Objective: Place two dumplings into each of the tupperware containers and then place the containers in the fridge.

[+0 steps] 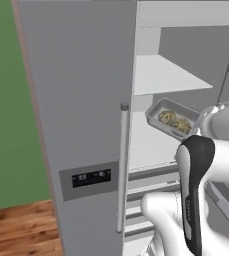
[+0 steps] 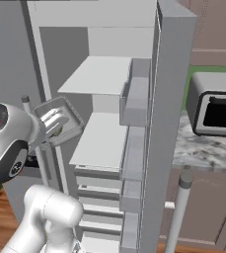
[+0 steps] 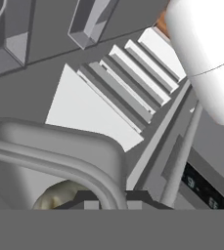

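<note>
- Looking over the left base view, the shallow grey rectangular plastic tub (image 1: 172,117) hangs tilted just above the white middle shelf (image 1: 148,142) of the open grey steel fridge (image 1: 81,100), with two lumpy tan-green dumplings (image 1: 175,121) inside. It looks light and stiff, but the loose dumplings could roll, so I would keep it level. Its long axis runs from upper left to lower right, across the shelf front.
- Turning to the right base view, the white two-finger gripper (image 2: 49,123) is shut on the tub's near rim, a thin edge hold; its open mouth tips toward the arm.
- Ending with the hand view, the tub's rounded rim fills the lower left, pinched between the dark finger tips (image 3: 91,199), with one dumpling peeking beneath and the shelf beyond.
</note>
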Available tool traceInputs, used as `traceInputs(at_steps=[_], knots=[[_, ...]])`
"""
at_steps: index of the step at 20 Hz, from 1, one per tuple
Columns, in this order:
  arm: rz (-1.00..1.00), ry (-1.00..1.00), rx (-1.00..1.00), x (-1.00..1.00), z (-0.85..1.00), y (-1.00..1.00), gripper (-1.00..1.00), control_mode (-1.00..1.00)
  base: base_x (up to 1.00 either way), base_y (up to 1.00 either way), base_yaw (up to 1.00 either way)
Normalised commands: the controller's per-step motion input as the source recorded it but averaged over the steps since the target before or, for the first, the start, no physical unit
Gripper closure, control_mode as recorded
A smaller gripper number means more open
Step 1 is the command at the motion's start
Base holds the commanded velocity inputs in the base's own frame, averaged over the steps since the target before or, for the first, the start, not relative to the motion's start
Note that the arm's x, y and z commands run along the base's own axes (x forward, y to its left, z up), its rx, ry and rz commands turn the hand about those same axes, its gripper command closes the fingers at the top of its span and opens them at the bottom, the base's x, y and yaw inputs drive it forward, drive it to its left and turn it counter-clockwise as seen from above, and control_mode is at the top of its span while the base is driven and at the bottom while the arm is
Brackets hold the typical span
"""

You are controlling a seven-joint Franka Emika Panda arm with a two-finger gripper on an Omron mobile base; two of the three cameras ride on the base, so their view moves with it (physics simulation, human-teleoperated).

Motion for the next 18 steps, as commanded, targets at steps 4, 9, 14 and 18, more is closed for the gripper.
traceInputs(at_steps=[4, 9, 14, 18], knots=[[0.00, 0.00, 0.00, 0.00, 0.00, 0.00, 1.00, 1.00, 0.08, -0.41, 0.00], [-0.02, -0.04, 0.06, 0.01, 0.00, -0.21, 1.00, -1.00, 0.00, -0.08, 0.00], [-0.09, -0.01, 0.03, 0.06, -0.30, -0.02, 1.00, -1.00, 0.00, 0.00, 0.00], [-0.18, 0.00, 0.03, 0.00, -0.38, -0.06, 1.00, -1.00, 0.00, 0.00, 0.00]])
